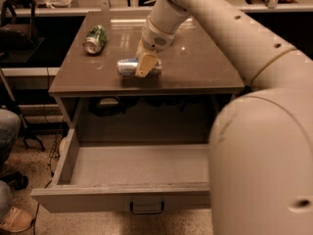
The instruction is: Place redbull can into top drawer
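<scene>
The redbull can (126, 67), slim and silver with blue patches, is held on its side just above the brown tabletop (195, 67), near the front edge. My gripper (145, 67) hangs from the arm above and sits right at the can, covering its right part. The top drawer (122, 199) is pulled wide open below the tabletop. Its grey-beige inside is empty, and its small dark handle (146, 209) is at the centre of the front panel.
A green can with a silver top (95, 38) lies on its side at the tabletop's back left. My arm's large white body (264, 155) fills the right side and hides the drawer's right end. A person's leg and shoe (10, 180) are at the far left.
</scene>
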Robot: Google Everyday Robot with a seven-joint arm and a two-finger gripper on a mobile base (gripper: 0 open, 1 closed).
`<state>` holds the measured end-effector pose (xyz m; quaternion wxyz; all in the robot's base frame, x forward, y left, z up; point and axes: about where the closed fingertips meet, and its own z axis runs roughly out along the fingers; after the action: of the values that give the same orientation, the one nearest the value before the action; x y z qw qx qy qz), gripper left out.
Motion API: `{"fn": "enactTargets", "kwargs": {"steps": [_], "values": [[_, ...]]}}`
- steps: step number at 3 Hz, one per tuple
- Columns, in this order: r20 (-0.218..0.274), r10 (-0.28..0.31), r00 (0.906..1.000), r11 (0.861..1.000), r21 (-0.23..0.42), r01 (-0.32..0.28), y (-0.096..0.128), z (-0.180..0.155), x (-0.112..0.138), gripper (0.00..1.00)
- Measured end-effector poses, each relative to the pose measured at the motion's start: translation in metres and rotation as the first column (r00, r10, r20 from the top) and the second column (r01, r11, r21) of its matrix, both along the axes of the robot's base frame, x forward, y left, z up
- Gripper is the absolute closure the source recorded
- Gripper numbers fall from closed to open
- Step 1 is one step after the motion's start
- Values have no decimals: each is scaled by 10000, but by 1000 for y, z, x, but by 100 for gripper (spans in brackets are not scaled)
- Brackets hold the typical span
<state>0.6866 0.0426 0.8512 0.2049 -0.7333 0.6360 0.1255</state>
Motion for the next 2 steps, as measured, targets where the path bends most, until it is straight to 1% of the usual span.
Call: {"fn": "enactTargets", "kwargs": {"steps": [1, 2], "values": [[-400, -708, 9967, 9974, -157, 703, -32, 2, -37, 100], [-902, -1589, 9832, 9871, -326, 1566, -63, -1, -82, 100]]}}
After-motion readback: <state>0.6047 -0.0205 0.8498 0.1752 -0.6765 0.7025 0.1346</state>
